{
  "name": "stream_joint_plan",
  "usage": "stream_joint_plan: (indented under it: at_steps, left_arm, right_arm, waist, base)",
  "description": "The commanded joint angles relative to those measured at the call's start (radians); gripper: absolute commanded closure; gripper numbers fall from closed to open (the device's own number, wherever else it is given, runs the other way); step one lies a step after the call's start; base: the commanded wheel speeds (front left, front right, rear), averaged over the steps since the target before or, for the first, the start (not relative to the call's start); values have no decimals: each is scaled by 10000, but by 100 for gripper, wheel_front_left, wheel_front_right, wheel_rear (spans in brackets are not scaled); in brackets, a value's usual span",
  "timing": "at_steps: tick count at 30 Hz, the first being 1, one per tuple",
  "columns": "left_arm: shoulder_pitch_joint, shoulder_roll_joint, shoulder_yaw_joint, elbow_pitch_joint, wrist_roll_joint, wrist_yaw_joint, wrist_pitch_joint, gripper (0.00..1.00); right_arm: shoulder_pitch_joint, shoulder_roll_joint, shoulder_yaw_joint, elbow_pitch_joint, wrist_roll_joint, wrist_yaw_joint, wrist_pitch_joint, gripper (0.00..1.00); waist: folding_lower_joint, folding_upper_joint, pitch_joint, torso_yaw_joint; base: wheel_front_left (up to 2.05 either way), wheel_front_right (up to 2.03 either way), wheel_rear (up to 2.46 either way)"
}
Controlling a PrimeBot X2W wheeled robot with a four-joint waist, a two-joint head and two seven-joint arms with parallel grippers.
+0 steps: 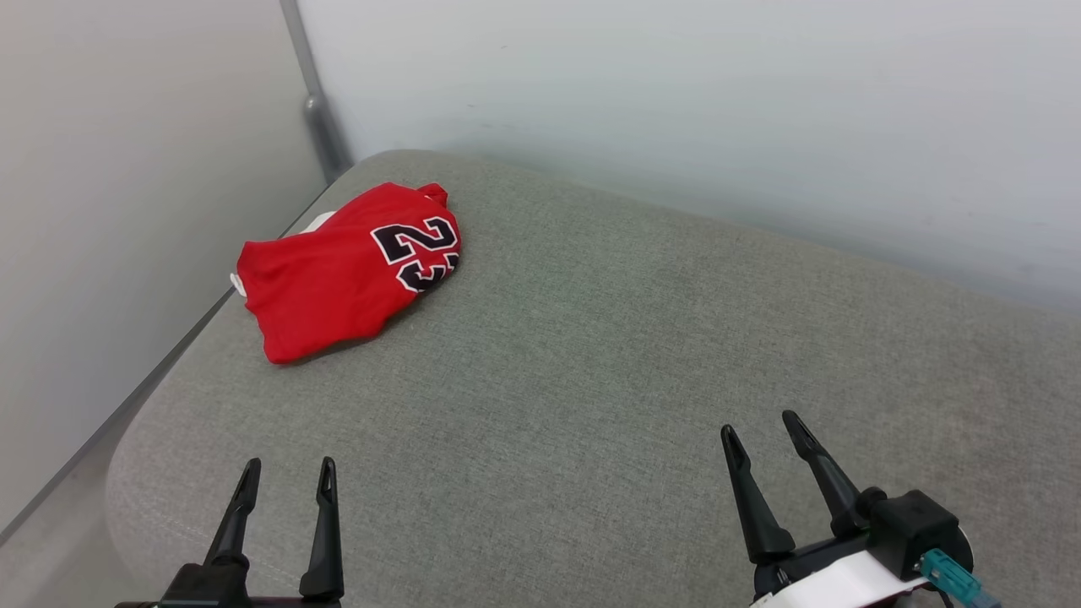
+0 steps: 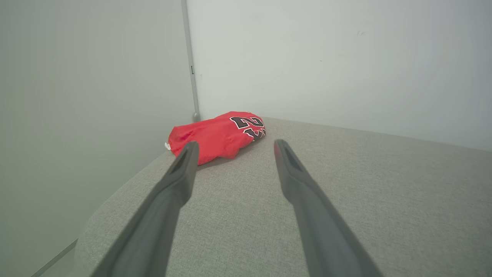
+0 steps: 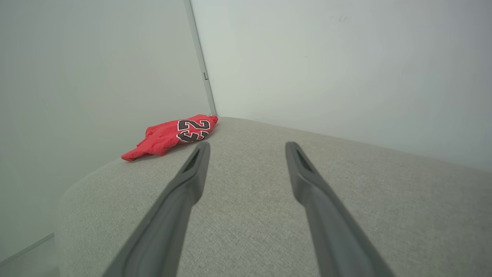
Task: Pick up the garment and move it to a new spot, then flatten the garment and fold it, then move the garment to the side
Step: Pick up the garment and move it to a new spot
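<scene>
The garment (image 1: 338,274) lies bunched in a loose heap at the far left corner of a grey upholstered surface (image 1: 591,355), its red cloth up and a black "23" showing at its far end. A bit of white peeks out at its left edge. My left gripper (image 1: 289,469) hovers open near the front left edge, well short of the garment (image 2: 215,136). At the front right my right gripper (image 1: 760,426) is open too, with nothing between its fingers. The garment (image 3: 171,134) sits far ahead and to the left in the right wrist view.
Pale walls meet in a corner just behind the garment, with a grey vertical post (image 1: 317,110) in the joint. The cushion's left edge (image 1: 152,397) drops to a narrow gap beside the left wall. Bare grey fabric spreads across the middle and right.
</scene>
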State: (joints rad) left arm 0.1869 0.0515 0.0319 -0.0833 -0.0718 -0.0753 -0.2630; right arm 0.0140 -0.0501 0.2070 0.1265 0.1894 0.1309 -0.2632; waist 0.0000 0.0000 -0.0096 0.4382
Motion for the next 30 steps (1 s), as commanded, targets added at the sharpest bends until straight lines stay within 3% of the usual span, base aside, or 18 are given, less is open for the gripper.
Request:
stream_joint_plan:
  at_steps: [1,11,19,23,26,30]
  left_arm:
    - [77,-17,-17,-39,42,18,-28,0]
    - [93,-17,125,-1,-211,83,-28,0]
    - [-677,258,1000,37,-530,-326,-28,0]
    - [-1589,874,1294,525,-1018,-500,-28,0]
    - [-2543,1582,1394,1414,-1956,-539,-28,0]
    - [-4163,3185,986,2732,-3728,-544,600,0]
  right_arm:
    - [117,-1,1,-12,17,-3,-24,0]
    - [-114,-1,97,79,32,-3,-24,0]
    - [-637,-44,-81,-319,-699,-3,-23,0]
    - [-1013,-318,-170,-710,-996,-3,-23,0]
    - [-1247,-626,-186,-1073,-1181,-3,-24,0]
    - [-1522,-911,-413,-1584,-1334,-3,73,0]
  waist:
    - [0,0,7,31]
    - [0,0,198,-120]
    - [0,0,1368,-653]
    - [0,0,2380,-956]
    - [0,0,3148,-1148]
    - [0,0,4028,-1391]
  base:
    - [0,0,0]
    - [0,0,0]
    - [0,0,0]
    - [0,0,0]
    - [0,0,0]
    - [0,0,0]
